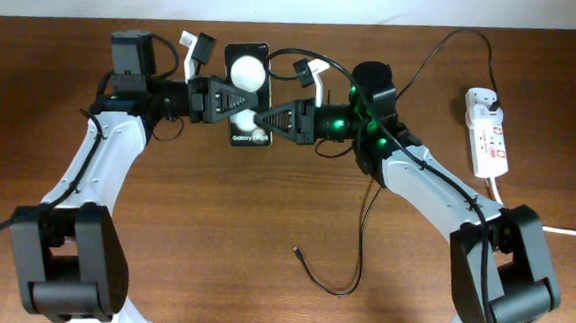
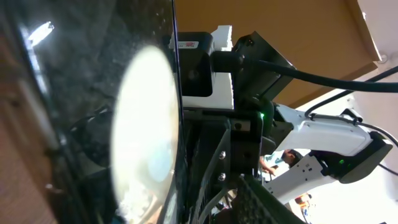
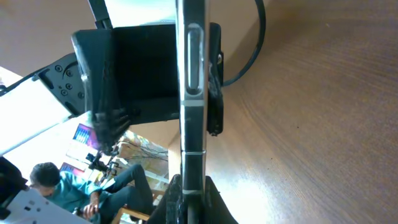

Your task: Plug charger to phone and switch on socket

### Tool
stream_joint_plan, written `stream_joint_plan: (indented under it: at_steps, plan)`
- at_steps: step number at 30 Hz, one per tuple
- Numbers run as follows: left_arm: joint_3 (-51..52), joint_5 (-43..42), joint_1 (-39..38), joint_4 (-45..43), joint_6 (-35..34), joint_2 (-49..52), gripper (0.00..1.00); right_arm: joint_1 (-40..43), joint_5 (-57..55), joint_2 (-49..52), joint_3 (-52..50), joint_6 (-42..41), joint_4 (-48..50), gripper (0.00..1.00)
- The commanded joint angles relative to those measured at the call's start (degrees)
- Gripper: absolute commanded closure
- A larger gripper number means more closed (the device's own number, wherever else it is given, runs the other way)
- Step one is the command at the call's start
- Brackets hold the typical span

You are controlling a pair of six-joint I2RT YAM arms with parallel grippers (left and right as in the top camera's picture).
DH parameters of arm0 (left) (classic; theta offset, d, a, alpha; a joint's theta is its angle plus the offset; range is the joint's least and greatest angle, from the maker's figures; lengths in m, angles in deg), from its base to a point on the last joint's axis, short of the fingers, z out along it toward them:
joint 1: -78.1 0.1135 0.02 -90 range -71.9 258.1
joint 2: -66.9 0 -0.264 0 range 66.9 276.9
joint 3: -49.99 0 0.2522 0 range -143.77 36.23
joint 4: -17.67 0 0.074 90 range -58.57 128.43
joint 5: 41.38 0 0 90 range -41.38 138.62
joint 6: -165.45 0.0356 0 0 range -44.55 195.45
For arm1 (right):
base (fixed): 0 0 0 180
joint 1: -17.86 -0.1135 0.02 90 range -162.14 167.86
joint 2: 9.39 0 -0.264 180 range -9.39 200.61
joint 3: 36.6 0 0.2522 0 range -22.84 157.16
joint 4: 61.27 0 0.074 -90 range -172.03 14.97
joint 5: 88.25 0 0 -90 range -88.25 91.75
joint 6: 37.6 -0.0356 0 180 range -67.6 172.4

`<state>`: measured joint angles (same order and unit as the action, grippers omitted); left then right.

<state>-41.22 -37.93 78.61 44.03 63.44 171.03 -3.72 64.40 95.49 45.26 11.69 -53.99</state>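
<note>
The black phone (image 1: 248,74) is at the back centre, screen up, with two white circles on its screen. My right gripper (image 1: 262,120) is shut on its right edge. In the right wrist view the phone (image 3: 191,74) stands edge-on between the closed fingers (image 3: 191,193). My left gripper (image 1: 251,104) reaches over the phone from the left. In its wrist view the screen (image 2: 93,93) fills the left, and one finger (image 2: 267,205) stands apart from the phone's edge. The charger cable runs from its adapter (image 1: 494,97) in the white socket strip (image 1: 487,134) to a loose plug tip (image 1: 296,249).
The black cable (image 1: 365,216) loops across the table at the back right (image 1: 456,37) and under my right arm. The strip's thick white cord (image 1: 564,231) leaves at the right edge. The wooden table (image 1: 223,238) shows in front.
</note>
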Motion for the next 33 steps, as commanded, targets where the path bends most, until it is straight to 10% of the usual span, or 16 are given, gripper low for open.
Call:
stream_joint_plan:
  at_steps: [1,5,10,15,23,33]
  plan:
    - [-0.3,-3.6,0.7,-1.1,0.7,-1.7,0.72,1.7,-2.9,-0.5,0.2,-1.3,-2.2,0.96]
    - [-0.3,-3.6,0.7,-1.2,0.7,-1.7,1.0,1.7,-1.7,-0.5,0.2,-1.4,-2.2,0.96]
    - [-0.3,-1.1,0.7,-1.2,0.7,-1.7,1.0,1.9,0.2,-0.5,0.2,-1.3,-2.2,0.88]
    - [-0.3,28.0,0.5,9.7,2.9,-1.7,1.0,5.8,6.2,-0.5,0.2,5.6,-6.0,0.72]
    - [-0.3,69.7,-9.1,29.8,2.8,-1.7,1.0,10.3,-21.3,-0.5,0.2,34.0,-51.6,0.79]
    - [-0.3,85.6,-20.0,36.8,-3.8,2.3,1.0,10.3,-35.5,-0.5,0.0,35.0,-66.5,0.79]
